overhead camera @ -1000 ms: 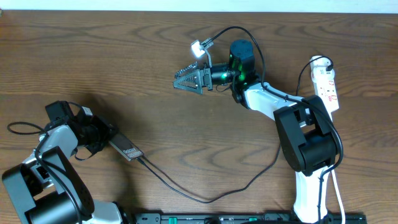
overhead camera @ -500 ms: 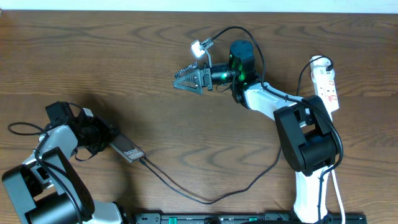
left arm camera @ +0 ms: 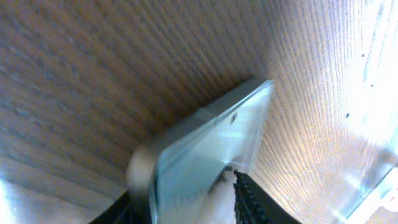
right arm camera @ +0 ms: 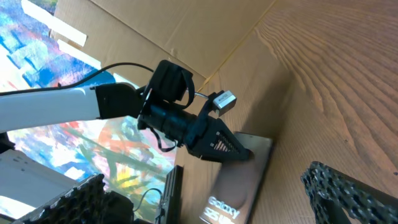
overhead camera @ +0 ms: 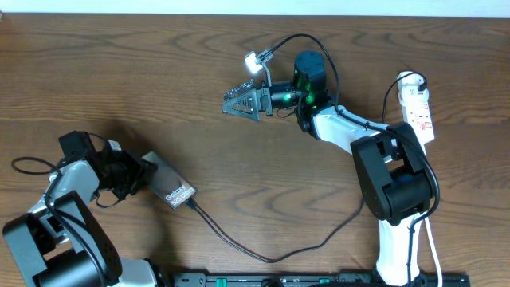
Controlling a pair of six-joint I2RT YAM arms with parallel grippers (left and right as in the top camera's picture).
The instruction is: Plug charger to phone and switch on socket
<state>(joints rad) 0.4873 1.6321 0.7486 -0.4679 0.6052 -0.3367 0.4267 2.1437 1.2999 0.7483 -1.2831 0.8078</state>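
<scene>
**Phone lying at near left with cable at its end, socket untouched at far right**

Overhead view: the left gripper is sitting at the near left of the wooden table, right against the left end of the phone, which is lying flat. The charger is meeting the phone's near right end and looping along the near edge toward the right arm. It looks plugged in, though the joint is too small to confirm. The right gripper is hovering at far centre with its jaws spread wide and holding nothing. The socket is lying at the far right, well apart from both grippers.

Left wrist view: the phone's pale edge is showing at the lower centre, and one dark fingertip is showing just beside it. I cannot tell whether the jaws are pinching the phone or standing loose around it.

Right wrist view: two wide-apart fingers are framing the left arm and the phone's lettering.

Risks, as a judgement: if the left fingers are catching the phone while pulling away, they may be dragging it and working the plug loose (the cable has little slack near the phone). The right arm, in reaching for the socket switch, could be snagging the cable loop or shoving the light strip instead of pressing the switch.
</scene>
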